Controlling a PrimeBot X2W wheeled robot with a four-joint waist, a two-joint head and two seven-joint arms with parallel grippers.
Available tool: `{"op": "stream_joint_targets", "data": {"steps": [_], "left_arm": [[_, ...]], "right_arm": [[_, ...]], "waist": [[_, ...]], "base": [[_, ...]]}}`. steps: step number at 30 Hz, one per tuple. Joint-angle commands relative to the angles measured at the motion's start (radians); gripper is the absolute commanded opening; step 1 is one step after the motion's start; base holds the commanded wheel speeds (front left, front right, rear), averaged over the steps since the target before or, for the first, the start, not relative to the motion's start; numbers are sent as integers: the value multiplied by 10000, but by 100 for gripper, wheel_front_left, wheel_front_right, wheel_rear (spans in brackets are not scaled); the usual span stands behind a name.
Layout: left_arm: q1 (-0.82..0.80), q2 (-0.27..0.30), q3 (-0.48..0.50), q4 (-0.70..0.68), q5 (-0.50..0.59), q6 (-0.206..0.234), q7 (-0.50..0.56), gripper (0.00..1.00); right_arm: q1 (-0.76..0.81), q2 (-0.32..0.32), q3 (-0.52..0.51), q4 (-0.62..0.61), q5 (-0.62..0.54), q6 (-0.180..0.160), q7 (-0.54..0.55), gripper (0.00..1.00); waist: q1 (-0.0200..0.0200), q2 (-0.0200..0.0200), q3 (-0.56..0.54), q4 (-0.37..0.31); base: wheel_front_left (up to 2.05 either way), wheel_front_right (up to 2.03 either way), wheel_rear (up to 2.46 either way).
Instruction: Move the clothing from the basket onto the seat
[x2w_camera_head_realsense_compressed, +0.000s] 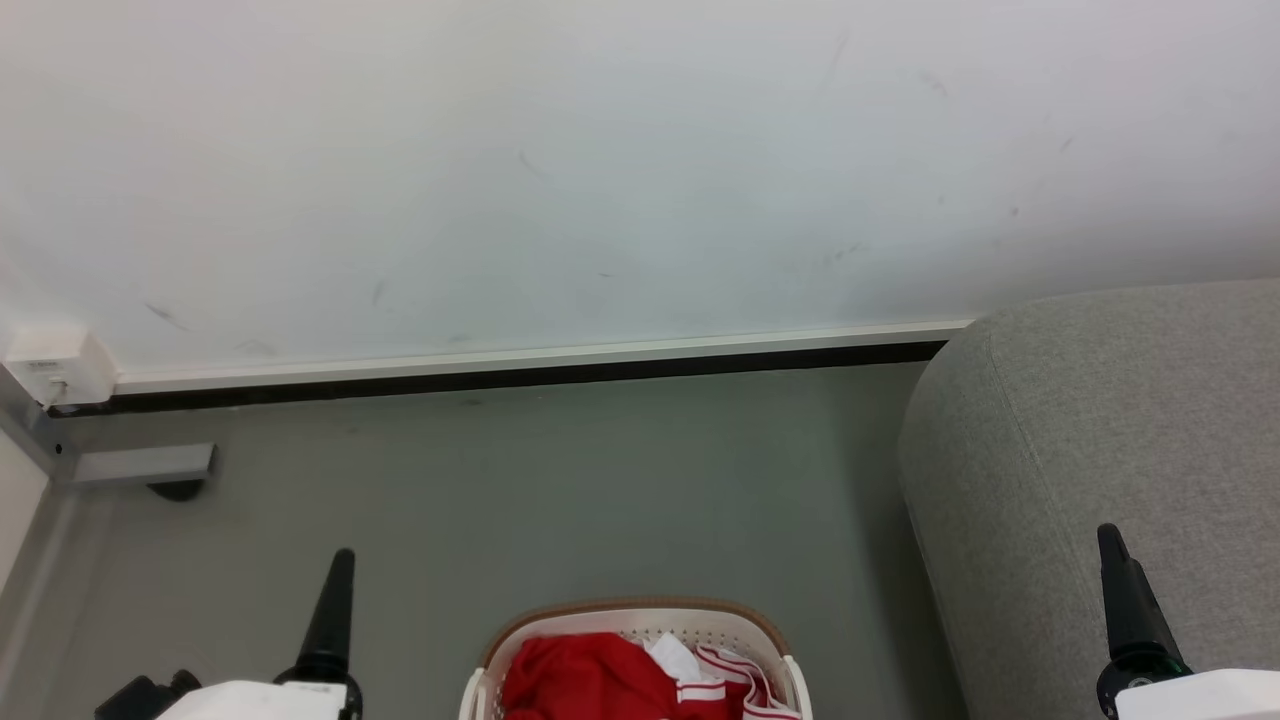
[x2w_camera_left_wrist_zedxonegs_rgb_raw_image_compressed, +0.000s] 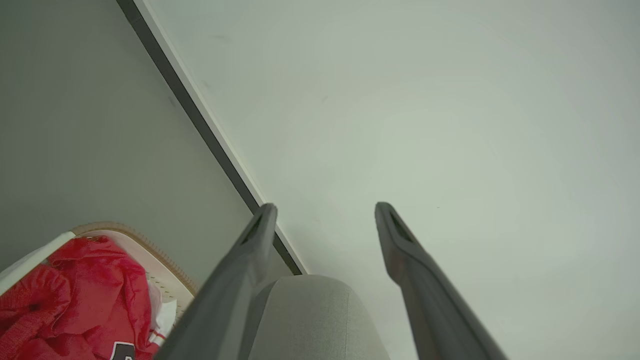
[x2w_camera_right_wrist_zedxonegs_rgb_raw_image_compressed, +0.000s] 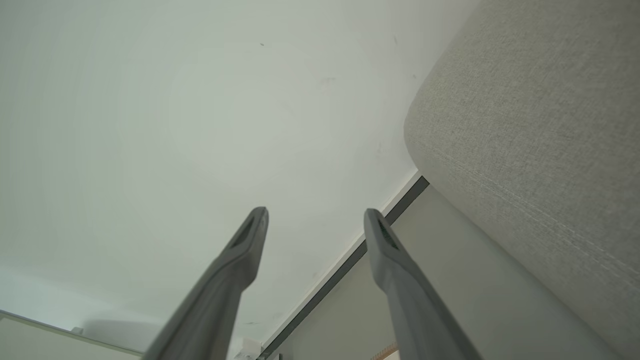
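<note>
The cream basket (x2w_camera_head_realsense_compressed: 770, 633) with a brown rim stands on the grey floor at the bottom centre, holding bright red clothing (x2w_camera_head_realsense_compressed: 590, 675) with white trim. In the left wrist view the basket (x2w_camera_left_wrist_zedxonegs_rgb_raw_image_compressed: 165, 265) and the red clothing (x2w_camera_left_wrist_zedxonegs_rgb_raw_image_compressed: 85, 295) lie at the lower left. The grey seat (x2w_camera_head_realsense_compressed: 1110, 440) fills the right side and also shows as the seat (x2w_camera_right_wrist_zedxonegs_rgb_raw_image_compressed: 540, 125) in the right wrist view. My left gripper (x2w_camera_left_wrist_zedxonegs_rgb_raw_image_compressed: 325, 210) is open and empty, left of the basket. My right gripper (x2w_camera_right_wrist_zedxonegs_rgb_raw_image_compressed: 315, 215) is open and empty, raised in front of the seat.
A white wall (x2w_camera_head_realsense_compressed: 600, 160) with a dark baseboard (x2w_camera_head_realsense_compressed: 500, 375) runs behind the floor. A white wall box (x2w_camera_head_realsense_compressed: 60, 365) and a grey metal bracket (x2w_camera_head_realsense_compressed: 140, 465) sit at the far left. Bare grey floor (x2w_camera_head_realsense_compressed: 560, 480) lies between the basket and the wall.
</note>
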Motion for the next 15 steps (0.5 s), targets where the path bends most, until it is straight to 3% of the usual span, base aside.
{"op": "stream_joint_targets", "data": {"steps": [1, 15], "left_arm": [[-35, 69, -42, -207, 458, 69, -94, 100], [126, 97, -263, -469, 3582, 370, -626, 100]], "right_arm": [[-61, -193, 96, -231, -554, -4, -131, 100], [-86, -455, 644, -78, -3474, -6, -659, 100]], "waist": [[0, 0, 3, -3], [0, 0, 7, -13]], "base": [[0, 0, 0], [0, 0, 0]]}}
